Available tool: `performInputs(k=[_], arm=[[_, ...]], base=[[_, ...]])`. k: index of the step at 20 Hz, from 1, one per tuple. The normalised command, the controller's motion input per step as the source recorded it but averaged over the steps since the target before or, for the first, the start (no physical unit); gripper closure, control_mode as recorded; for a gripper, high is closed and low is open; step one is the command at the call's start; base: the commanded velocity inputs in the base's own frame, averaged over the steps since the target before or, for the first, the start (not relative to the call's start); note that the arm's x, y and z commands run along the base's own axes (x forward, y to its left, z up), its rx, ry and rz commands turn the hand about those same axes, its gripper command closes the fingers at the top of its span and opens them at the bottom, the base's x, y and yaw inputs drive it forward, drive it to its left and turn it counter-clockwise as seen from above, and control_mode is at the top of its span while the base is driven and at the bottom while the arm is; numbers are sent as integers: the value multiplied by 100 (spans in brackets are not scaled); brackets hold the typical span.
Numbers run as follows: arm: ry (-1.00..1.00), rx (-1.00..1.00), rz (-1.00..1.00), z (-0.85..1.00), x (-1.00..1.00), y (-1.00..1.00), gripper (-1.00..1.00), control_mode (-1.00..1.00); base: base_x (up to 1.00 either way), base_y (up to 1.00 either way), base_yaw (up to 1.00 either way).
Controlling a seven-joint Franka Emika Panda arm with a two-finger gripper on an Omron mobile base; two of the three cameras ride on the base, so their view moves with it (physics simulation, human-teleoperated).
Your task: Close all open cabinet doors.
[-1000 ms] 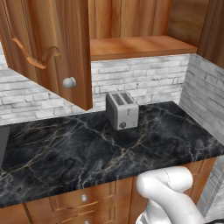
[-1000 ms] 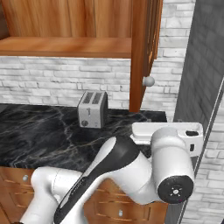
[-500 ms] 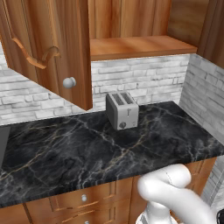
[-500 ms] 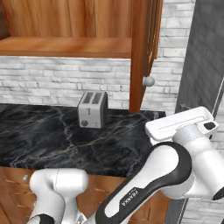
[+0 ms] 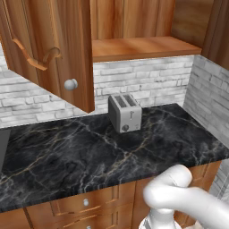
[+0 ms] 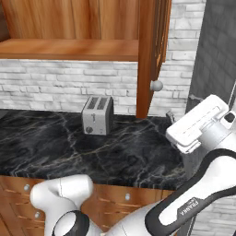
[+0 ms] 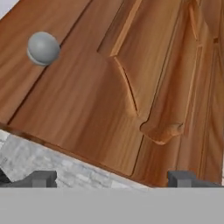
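Reddish-brown cabinet door [image 5: 53, 49] hangs swung open over the black marble worktop [image 5: 89, 152], left of the toaster [image 5: 125, 112]. Since a second ago, the arm has risen at the right, its pincer [image 7: 109, 178] spread wide, facing the door's panel and silver knob [image 7: 43, 48].

silver toaster [image 5: 125, 113], black marble counter [image 5: 67, 156]

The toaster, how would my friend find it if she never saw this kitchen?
Look along the black marble counter toward the white brick wall. The toaster stands near that wall, under the wooden shelf, beside the open cabinet door. It is a silver box with two slots on top.
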Motion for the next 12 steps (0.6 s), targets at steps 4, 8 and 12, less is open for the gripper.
performInputs(k=[4,8,12], arm=[[-17,-9,31,23,0,1,-100,-100],[-13,-8,26,35,1,27,-100,-100],[-6,-8,12,36,6,71,-100,-100]], base=[[0,0,0],[0,0,0],[0,0,0]])
